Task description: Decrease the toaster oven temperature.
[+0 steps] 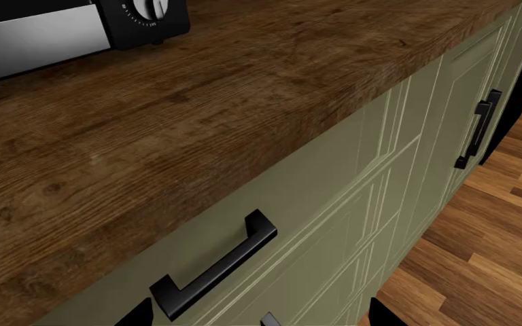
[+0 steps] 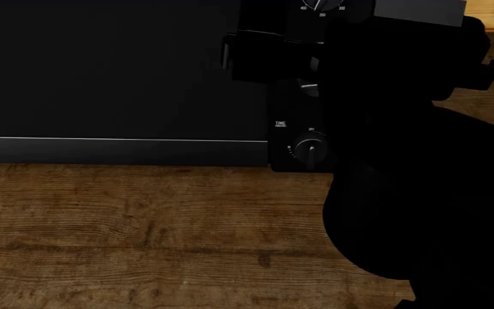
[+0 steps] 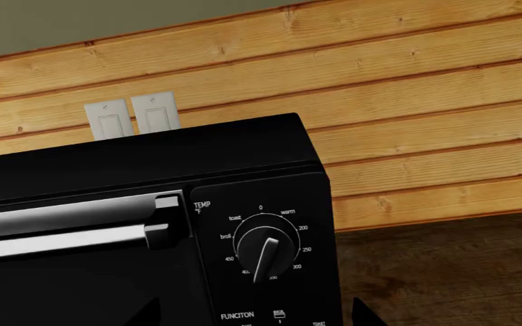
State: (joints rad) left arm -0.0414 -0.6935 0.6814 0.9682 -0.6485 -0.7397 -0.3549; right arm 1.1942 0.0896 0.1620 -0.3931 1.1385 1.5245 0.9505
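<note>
The toaster oven (image 3: 107, 176) is a black box with a silver door handle (image 3: 62, 227), standing on the wooden counter (image 2: 144, 225). On its panel the temperature knob (image 3: 266, 251) is ringed by white numbers, and its pointer aims down near 350. My right gripper (image 3: 253, 316) is open, its dark fingertips spread either side of the panel just short of the knob and touching nothing. In the head view my right arm (image 2: 419, 161) covers much of the panel; the temperature knob (image 2: 316, 5) peeks out at the top edge. My left gripper (image 1: 261, 319) is open in front of the cabinet fronts.
A TIME knob (image 2: 311, 149) sits low on the panel. Two wall switches (image 3: 132, 115) are on the plank wall behind the oven. Green cabinet fronts with black handles (image 1: 215, 268) run below the counter edge, above a wood floor (image 1: 488, 251).
</note>
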